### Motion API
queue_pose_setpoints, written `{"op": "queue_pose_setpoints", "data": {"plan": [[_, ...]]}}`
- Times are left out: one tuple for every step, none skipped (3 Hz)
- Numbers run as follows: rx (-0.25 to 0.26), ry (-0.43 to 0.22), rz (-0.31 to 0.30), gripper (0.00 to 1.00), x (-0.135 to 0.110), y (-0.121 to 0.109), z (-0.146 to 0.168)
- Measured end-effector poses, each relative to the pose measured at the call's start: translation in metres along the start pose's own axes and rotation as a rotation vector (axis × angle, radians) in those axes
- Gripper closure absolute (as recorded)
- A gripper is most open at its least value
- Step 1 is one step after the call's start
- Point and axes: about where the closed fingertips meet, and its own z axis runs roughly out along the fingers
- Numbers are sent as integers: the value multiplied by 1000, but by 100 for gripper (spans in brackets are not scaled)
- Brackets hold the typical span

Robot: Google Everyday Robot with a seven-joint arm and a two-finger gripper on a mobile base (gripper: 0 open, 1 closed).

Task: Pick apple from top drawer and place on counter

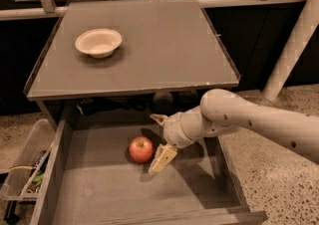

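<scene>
At the far left, beside the cabinet, stands a clear plastic bin [20, 162] with some small things inside that I cannot identify. The white bowl [98, 43] sits upright on the left part of the counter [164, 50], well apart from the front edge. Below the counter the top drawer [94, 194] is pulled out, and its flat bottom is visible. The apple [140, 150] lies on this bottom, in the middle part of the drawer and nearer to the back, with its red side to the camera. Just to the right of the apple is the gripper [153, 143], lowered into the drawer. Its two fingers are spread wide: the upper finger [158, 118] points to the left above the apple, and the lower, pale finger [163, 158] points down and to the left, just beside the right side of the apple. The apple is at the mouth of this gap, not clamped; if the lower finger touches it, I cannot tell. The pale arm [259, 119] goes from the gripper to the right and leaves the view at the right edge, over the right wall of the drawer. Behind it, at the far right, a white post [291, 45] stands tilted on the speckled floor [279, 174].
</scene>
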Motion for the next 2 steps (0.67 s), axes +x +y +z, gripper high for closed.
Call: {"op": "queue_pose_setpoints", "data": {"plan": [[-57, -5, 20, 0, 2, 9, 43], [-58, -6, 20, 0, 2, 9, 43]]}}
